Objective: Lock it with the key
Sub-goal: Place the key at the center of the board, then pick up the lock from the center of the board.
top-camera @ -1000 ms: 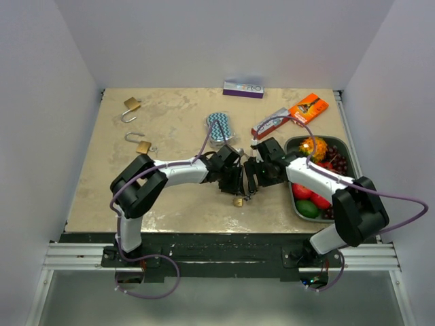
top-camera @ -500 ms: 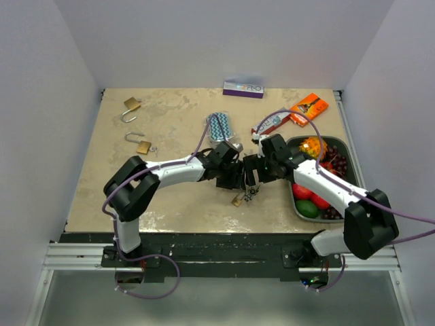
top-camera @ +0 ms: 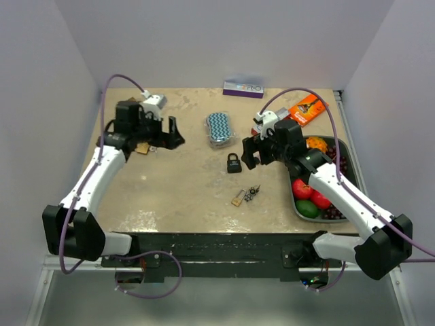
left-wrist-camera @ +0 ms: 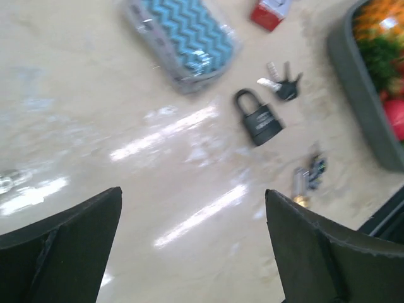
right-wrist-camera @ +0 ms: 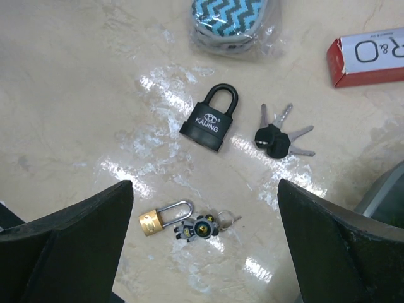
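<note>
Both arms break away! A second ago the two claws were huddled together over the middle of the table (right-wrist-camera: 69,95). Now the left claw (left-wrist-camera: 194,197) has swung off to the back-left corner, jaws wide apart and empty. The right claw (right-wrist-camera: 205,184) has pulled up and back toward the tray (left-wrist-camera: 353,82), jaws spread too, holding nothing. Left behind is the black padlock (right-wrist-camera: 208,120), lying flat in mid-table with both legs of its shackle down in the body, as far as the right wrist view shows. The keys (right-wrist-camera: 279,139) lie just beside it, out of the keyhole. A brass padlock (right-wrist-camera: 159,219) sits nearer the front. My read: locked, key withdrawn, job looks done.
</note>
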Controlling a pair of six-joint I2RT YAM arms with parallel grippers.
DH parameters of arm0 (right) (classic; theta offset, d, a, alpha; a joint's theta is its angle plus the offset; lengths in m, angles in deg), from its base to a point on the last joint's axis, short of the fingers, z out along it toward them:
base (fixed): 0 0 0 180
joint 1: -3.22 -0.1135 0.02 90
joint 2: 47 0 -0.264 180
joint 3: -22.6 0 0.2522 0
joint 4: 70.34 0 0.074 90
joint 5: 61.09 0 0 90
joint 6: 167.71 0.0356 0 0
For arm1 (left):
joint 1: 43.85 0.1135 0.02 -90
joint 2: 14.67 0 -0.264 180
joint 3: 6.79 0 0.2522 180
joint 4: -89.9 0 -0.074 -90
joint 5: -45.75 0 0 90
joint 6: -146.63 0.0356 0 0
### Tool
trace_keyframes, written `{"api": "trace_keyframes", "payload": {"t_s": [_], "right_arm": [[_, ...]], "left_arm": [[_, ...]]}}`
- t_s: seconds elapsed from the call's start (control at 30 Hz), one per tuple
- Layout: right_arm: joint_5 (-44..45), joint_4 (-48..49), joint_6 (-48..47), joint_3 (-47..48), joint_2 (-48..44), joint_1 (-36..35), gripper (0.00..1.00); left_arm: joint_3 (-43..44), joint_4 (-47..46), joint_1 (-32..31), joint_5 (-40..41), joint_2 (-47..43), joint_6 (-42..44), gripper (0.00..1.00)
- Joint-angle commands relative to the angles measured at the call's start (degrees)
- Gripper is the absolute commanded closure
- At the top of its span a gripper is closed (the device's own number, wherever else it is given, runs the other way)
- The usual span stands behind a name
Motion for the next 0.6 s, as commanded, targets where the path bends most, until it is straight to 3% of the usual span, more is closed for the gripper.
{"api": "trace_keyframes", "payload": {"t_s": [0.0,0.13,0.2,0.27,0.3,0.43,0.57], "right_arm": [[-1.85,5.81,-4.13,0.53,-1.09,0.47,0.01],[-8.52,5.91,-6.95,0.17,-0.48,0.56,0.01],[-10.56,5.03,-7.13,0.70,0.57,0.56,0.01],[-12.41,3.54,-7.48,1.14,1.80,0.47,0.01],[-12.41,3.01,-7.57,1.23,2.24,0.47,0.01],[-11.79,2.65,-7.65,0.44,2.86,0.65,0.01],[-12.15,2.48,-7.74,-0.26,3.21,0.56,0.01]], "left_arm": [[8.40,12.04,12.94,-12.12,2.81,30.36,0.01],[21.57,29.05,26.37,-18.81,15.63,51.68,0.01],[32.98,36.63,29.04,-20.39,26.05,62.27,0.01],[45.68,50.51,31.15,-21.36,33.30,70.40,0.01],[48.29,53.08,31.42,-20.15,38.81,72.70,0.01],[48.06,53.02,31.69,-15.05,43.26,85.88,0.01],[50.06,53.02,31.51,-14.07,48.35,90.21,0.03]]}}
